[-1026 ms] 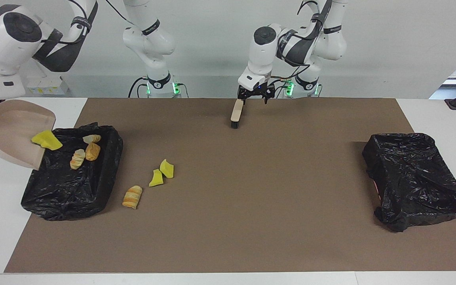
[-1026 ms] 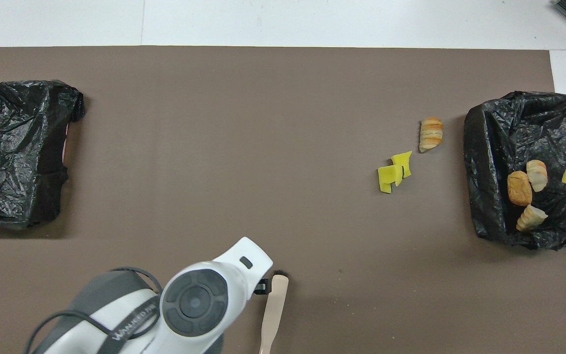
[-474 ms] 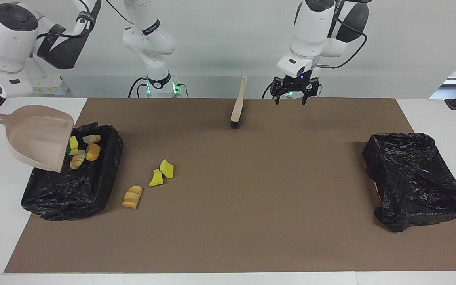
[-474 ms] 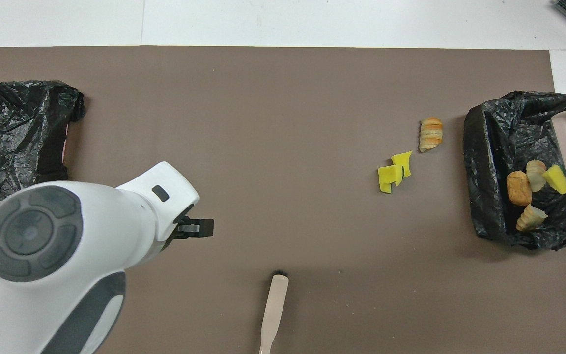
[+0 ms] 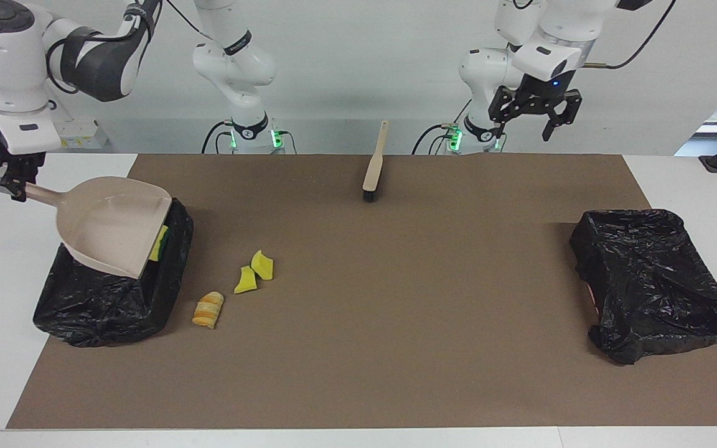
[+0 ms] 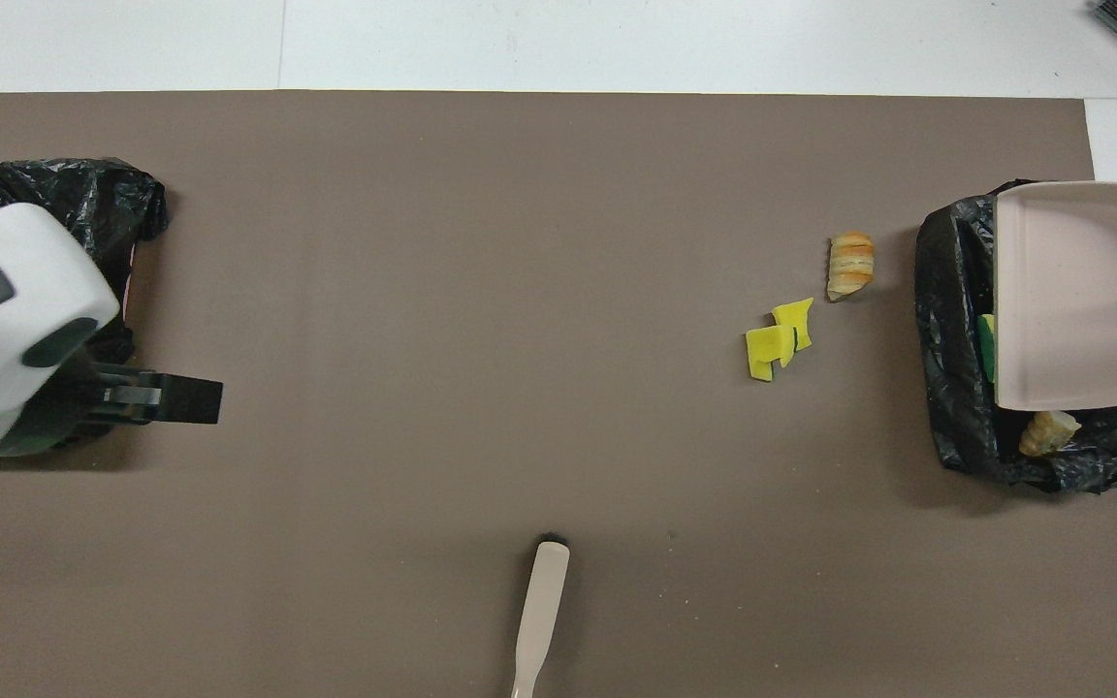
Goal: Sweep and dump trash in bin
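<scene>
Gripping the dustpan by its handle, the right gripper hangs low over the table's edge at the right arm's end, its arm bent down from above; in the facing view the pan tilts open side up over the bin, hiding most of what lies inside, with only a green-backed sponge showing at its lip. A second ago the pan sat farther out past the bin with a yellow chunk sliding off it, and three bread bits lay plain in the liner. Three pieces of trash lie on the mat beside the bin: two yellow sponge bits together and a bread bit a little farther from the robots. The left gripper hangs high, fingers spread and empty, well up from the brush, which it hovered right over a second ago. In the overhead view the pan covers most of the bin, one bread bit peeking out beside it; the brush lies unmoved, and the left gripper is over the mat beside the second bin, having swung away from the brush.
</scene>
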`<state>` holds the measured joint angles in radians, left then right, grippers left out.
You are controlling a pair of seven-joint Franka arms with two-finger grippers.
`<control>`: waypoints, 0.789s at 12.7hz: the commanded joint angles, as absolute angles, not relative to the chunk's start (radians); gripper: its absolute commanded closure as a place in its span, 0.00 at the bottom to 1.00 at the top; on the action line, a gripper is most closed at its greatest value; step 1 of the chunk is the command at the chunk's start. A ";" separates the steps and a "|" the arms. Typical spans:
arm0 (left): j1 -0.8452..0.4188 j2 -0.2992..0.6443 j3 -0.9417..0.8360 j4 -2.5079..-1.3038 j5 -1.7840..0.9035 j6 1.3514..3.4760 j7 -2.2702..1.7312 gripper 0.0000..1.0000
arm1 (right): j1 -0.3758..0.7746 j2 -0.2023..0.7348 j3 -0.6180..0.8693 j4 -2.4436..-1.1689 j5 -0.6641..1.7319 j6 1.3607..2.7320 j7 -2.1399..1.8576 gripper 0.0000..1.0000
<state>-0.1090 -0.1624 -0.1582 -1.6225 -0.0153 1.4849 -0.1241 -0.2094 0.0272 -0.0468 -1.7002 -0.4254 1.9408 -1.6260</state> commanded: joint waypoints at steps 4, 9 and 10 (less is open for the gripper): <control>-0.037 0.025 -0.153 -1.345 0.000 1.328 -0.054 0.00 | -0.089 -0.006 -0.009 -1.709 -0.287 1.769 -1.074 1.00; -0.006 -0.006 -0.149 -1.376 -0.003 1.368 -0.008 0.00 | 0.082 0.011 0.000 -1.747 -0.065 1.718 -0.390 1.00; -0.006 -0.008 -0.149 -1.379 -0.003 1.373 -0.011 0.00 | 0.128 0.026 0.000 -1.746 -0.063 1.729 -0.247 1.00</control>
<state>-0.0178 0.0015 -0.1400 -1.3796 -0.0149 1.3719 -0.0241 0.0706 0.0214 0.0021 -1.7321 -0.0950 1.7141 -0.4594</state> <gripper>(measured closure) 0.000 0.683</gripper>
